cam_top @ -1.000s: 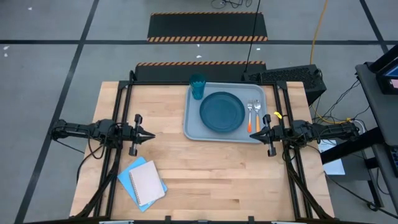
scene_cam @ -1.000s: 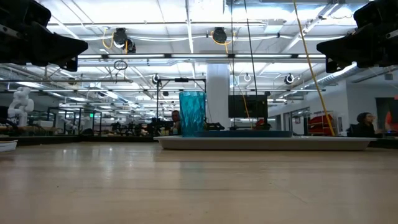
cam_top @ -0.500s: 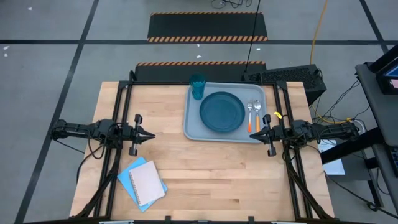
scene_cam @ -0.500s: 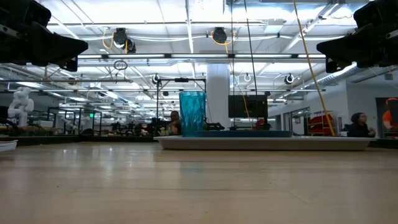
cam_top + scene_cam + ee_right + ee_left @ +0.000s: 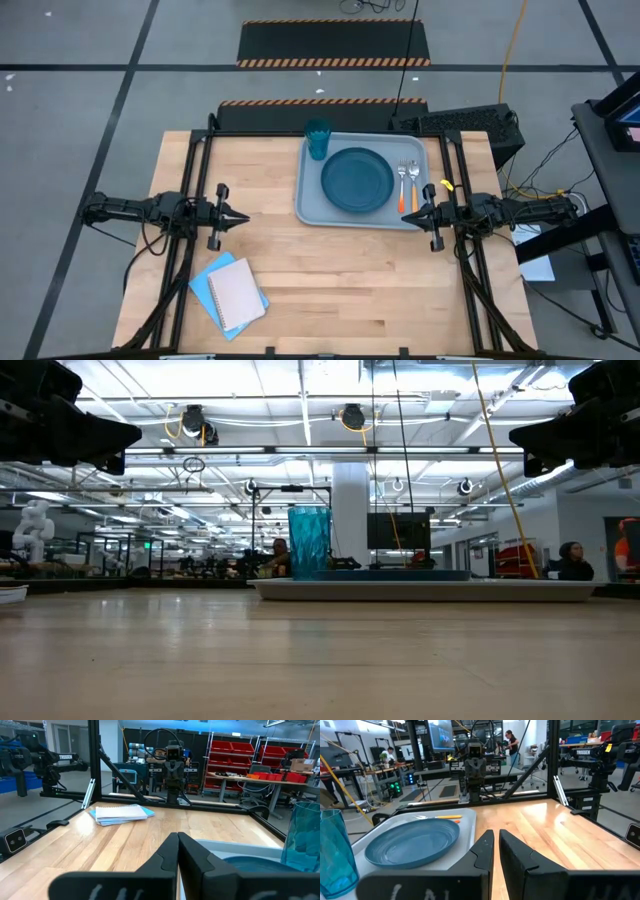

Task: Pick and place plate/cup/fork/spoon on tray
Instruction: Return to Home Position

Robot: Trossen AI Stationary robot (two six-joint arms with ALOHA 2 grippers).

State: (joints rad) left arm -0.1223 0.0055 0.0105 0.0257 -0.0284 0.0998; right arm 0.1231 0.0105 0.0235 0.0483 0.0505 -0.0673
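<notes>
Tray sits on the wooden table toward the far right corner, long side parallel to the far edge. Plate lies flat in the tray's middle. Cup stands upright at the tray's far left corner, just beside the plate, not touching as far as the high view shows. Fork and spoon lie side by side along the tray's right edge, heads toward the far side, handles pointing to the near edge; fork is closer to the plate, spoon outer. All four items are on the tray.

Left gripper hovers over the table's left part, about mid-depth, well apart from the tray, pointing right. Its fingers are nearly together w/ a thin gap, clamping nothing. Right gripper hovers by the tray's near right corner, tips over the tray rim near the cutlery handles, pointing left. Fingers pressed together, nothing between them.

Notebooks, one blue, one white on top, lie near the table's near left corner, at an angle to the edges. In the low view the cup rises above the tray rim, both grippers up high off the table. Person seated in the room bkgd at right.
</notes>
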